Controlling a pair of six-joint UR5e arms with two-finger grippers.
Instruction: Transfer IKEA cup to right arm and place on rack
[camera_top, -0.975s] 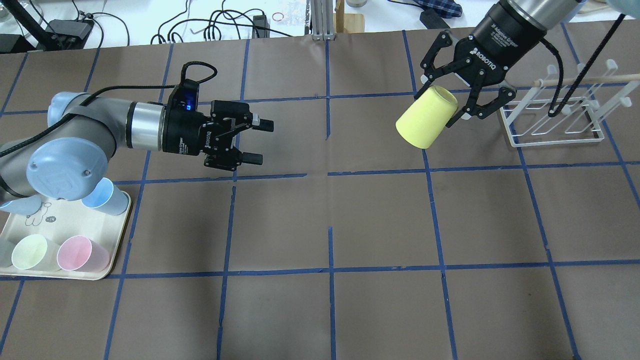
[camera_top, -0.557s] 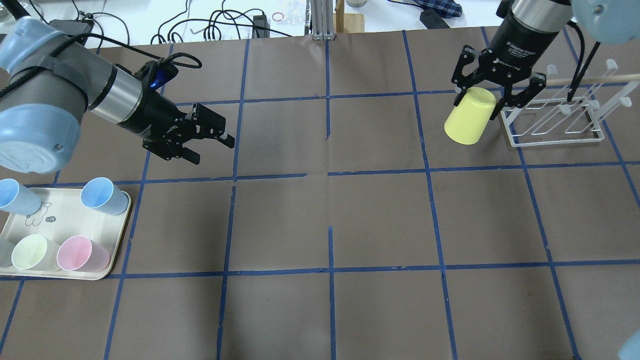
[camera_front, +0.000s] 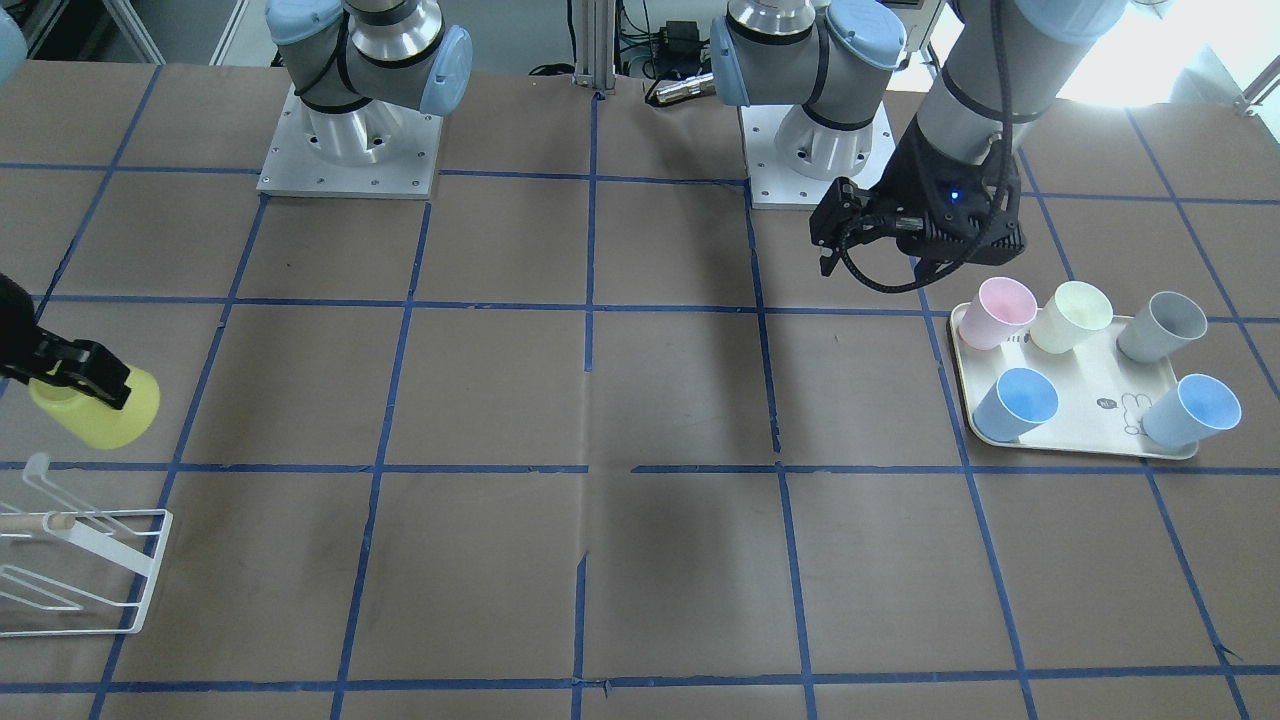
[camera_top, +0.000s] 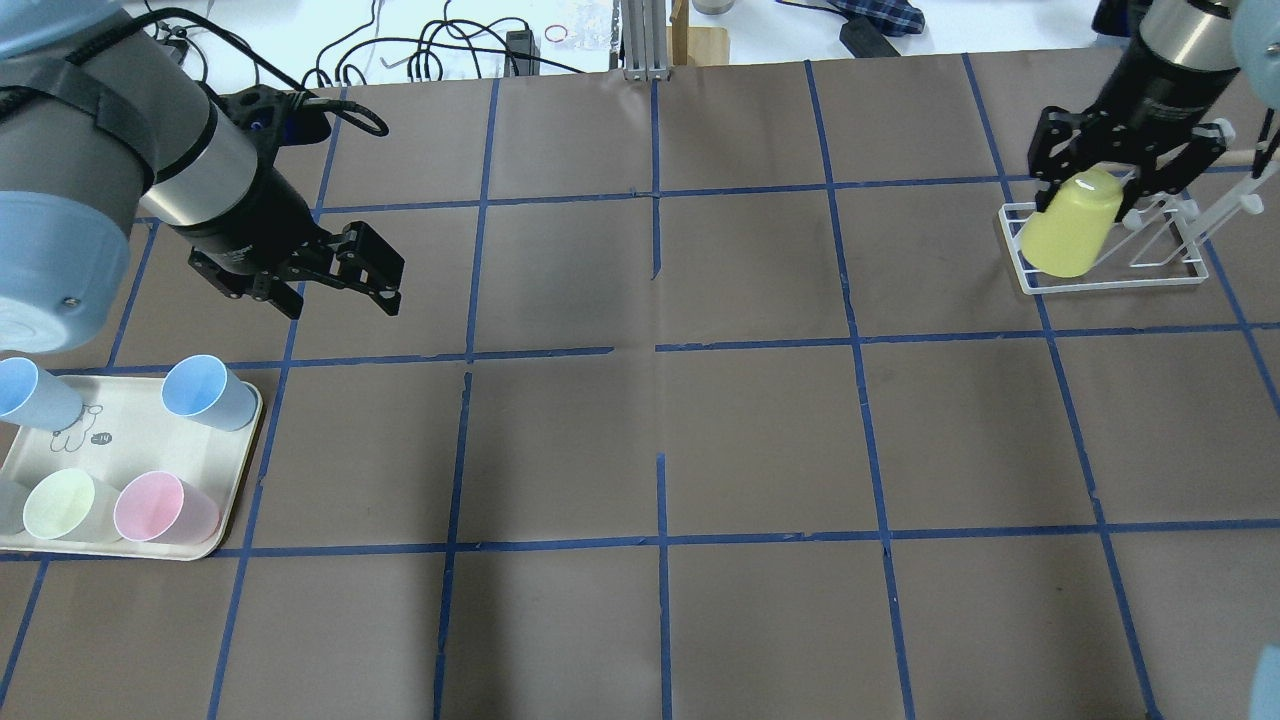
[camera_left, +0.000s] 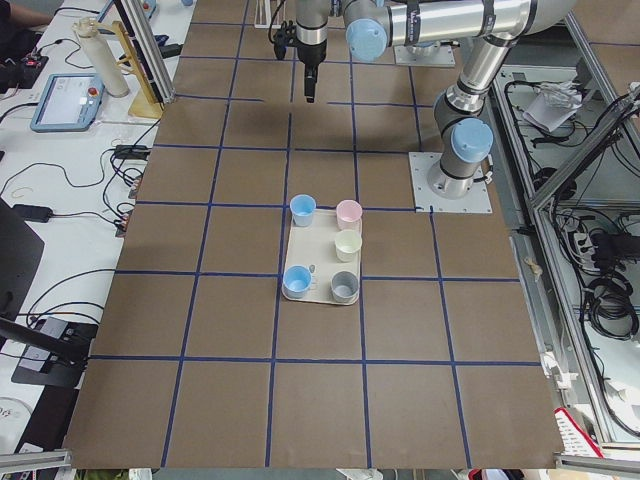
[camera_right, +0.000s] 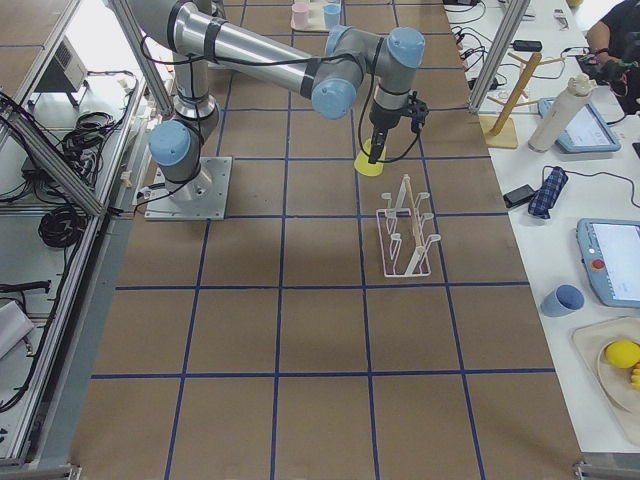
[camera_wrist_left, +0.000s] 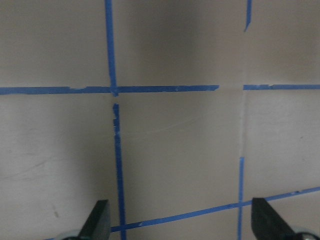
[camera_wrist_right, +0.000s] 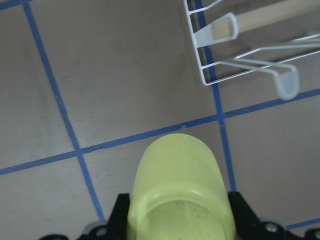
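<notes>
The bright yellow IKEA cup (camera_top: 1072, 228) is tilted, base up, in my right gripper (camera_top: 1125, 170), which is shut on its base end. It hangs in the air at the white wire rack's (camera_top: 1110, 262) left end and does not appear to touch it. In the right wrist view the cup (camera_wrist_right: 180, 185) fills the bottom, with the rack (camera_wrist_right: 250, 55) and its wooden dowel ahead. The front view shows the cup (camera_front: 100, 415) above the rack (camera_front: 90, 565). My left gripper (camera_top: 335, 285) is open and empty, pointing down at bare table (camera_wrist_left: 182, 227).
A cream tray (camera_top: 130, 440) at the near left holds two blue cups, a pink cup (camera_top: 160, 505), a pale cream-yellow cup (camera_top: 60, 503) and a grey one (camera_front: 1170, 325). Cables and clutter lie beyond the table's far edge.
My right gripper has carried the yellow cup to the right, up to the rack's left end. My left arm has drawn back to the left, its gripper still open.
</notes>
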